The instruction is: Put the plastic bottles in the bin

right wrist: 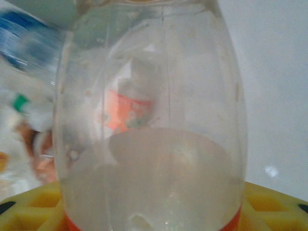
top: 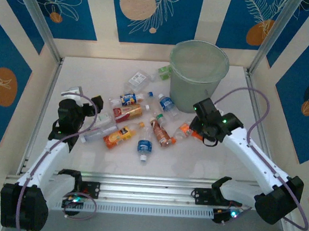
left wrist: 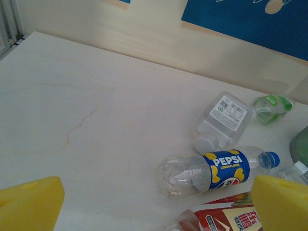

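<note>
though the right gripper (top: 195, 130) clamps one bottle (right wrist: 154, 96) and the left gripper (left wrist: 156, 197) gapes wide, the other bottles (top: 123, 137) lie outside the bin (top: 193, 94).

Centre right in the top view, the right gripper (top: 199, 131) covers most of a clear plastic bottle with an orange label (top: 184, 130) and its own fingertips. The right wrist view crops that bottle top and bottom; the yellow foam pads (right wrist: 29, 207), cut by the lower edge, press it. A blue-labelled bottle (right wrist: 24, 43) at upper left is blurred. In the left wrist view a red-labelled bottle (left wrist: 216, 219) is cut by the bottom edge, the pale grey-green round plastic bin (left wrist: 301, 144) by the right edge.
</note>
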